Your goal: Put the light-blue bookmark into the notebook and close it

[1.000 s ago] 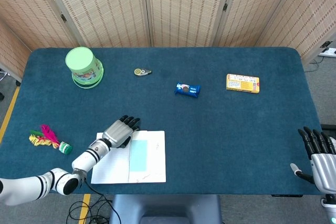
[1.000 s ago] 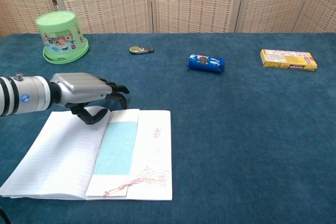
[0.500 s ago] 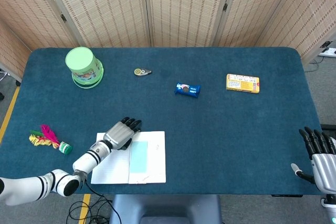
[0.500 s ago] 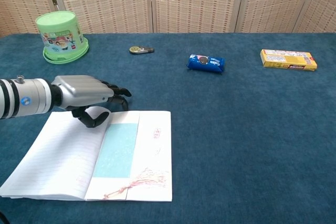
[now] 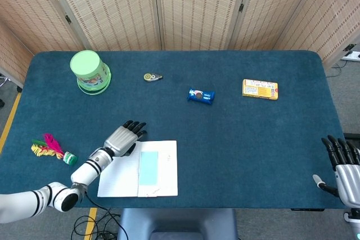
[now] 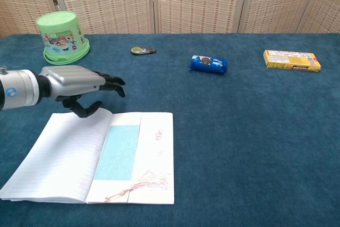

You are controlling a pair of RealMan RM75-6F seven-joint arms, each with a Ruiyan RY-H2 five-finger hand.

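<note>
Notebook [image 6: 90,158] lies open at worktop's near left edge, light-blue bookmark [image 6: 119,151] laid lengthwise near its spine. Left hand [image 6: 79,86] hovers just beyond the far-left corner, fingers spread, nothing held. Right hand [image 5: 344,168] parked well apart, empty.

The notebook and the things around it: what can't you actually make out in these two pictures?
- Writing on the notebook: small red marks on the right page, too small to read in either view.
- Labels on the blue packet and yellow box: print too small.
- Right hand: cut off by the head view's edge; absent from the chest view.
- Left hand: its palm faces down in both views, so its underside is hidden.
</note>
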